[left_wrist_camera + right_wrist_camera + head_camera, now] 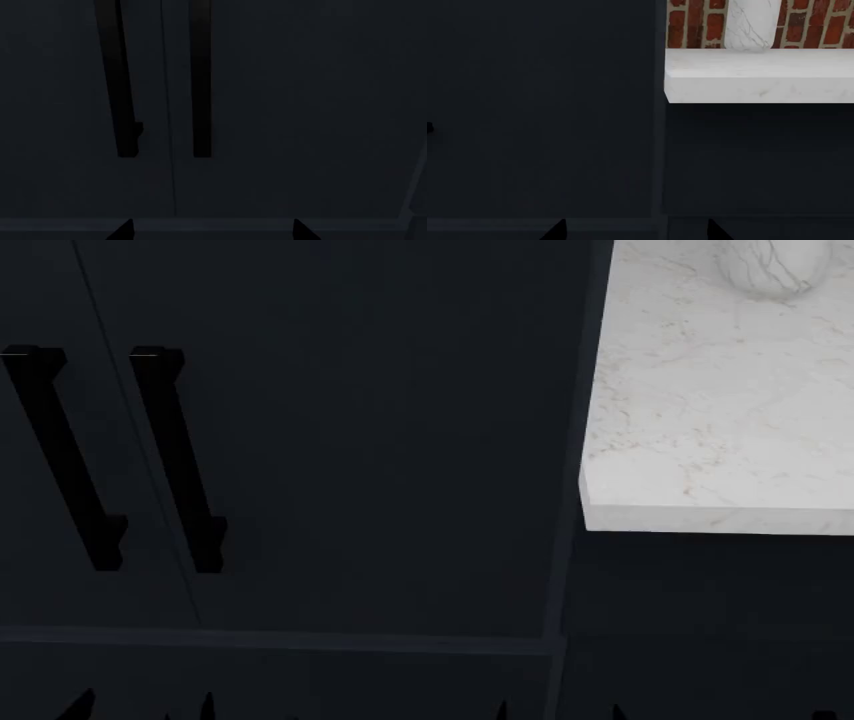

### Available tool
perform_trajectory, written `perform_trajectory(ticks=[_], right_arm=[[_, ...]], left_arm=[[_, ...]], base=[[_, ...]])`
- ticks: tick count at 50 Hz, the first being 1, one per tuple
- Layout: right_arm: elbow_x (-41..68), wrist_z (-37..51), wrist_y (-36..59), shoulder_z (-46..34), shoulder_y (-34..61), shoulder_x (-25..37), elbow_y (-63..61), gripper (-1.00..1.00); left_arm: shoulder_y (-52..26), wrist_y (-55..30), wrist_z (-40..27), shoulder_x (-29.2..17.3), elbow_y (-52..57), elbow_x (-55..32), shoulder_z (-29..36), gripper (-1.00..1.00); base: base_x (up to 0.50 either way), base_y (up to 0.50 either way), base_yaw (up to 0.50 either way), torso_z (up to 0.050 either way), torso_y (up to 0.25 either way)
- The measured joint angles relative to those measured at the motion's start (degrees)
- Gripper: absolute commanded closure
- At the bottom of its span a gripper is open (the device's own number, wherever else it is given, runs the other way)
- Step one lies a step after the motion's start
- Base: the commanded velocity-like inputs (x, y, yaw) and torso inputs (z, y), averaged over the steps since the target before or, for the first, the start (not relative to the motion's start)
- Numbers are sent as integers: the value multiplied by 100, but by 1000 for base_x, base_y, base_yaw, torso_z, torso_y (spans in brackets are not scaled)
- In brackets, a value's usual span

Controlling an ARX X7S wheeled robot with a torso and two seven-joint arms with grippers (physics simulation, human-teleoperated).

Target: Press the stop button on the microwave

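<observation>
At the bottom edge of the head view, left gripper (140, 707) and right gripper (558, 710) show only as dark fingertips, spread apart, holding nothing; beyond, dark cabinet doors (360, 440) with two bar handles (180, 460); farther right, white marble countertop (721, 410); microwave and stop button not in view; press not yet begun, everything left.
</observation>
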Motion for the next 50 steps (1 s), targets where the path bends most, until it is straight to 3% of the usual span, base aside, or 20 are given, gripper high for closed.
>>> perform_trajectory(ticks=[12,30,35,42,50], right_arm=[[159,274,223,-205,-95,219,-371,-100],[201,669,1502,-335,-234,493,-2411,-100],[198,739,1996,-407,-62,545,-3135,-100],[206,837,2866,-507,422,584,-4160,-100],[782,1388,4283,-603,1749,770,-5146,-100]], left_arm=[[37,-116,-200,-177,137,-100,209,-100],[868,-322,-655,-671,298,-76,-35,-100],[873,8,-587,-804,-807,-226,-191,-100],[224,1247,-364,-967,-3763,-384,-433,-100],[-18,1675,-226,-1029,-5825,-369,-897,-100]], base=[[0,0,0,0,0],[0,0,0,0,0],[0,0,0,0,0],[0,0,0,0,0],[0,0,0,0,0]])
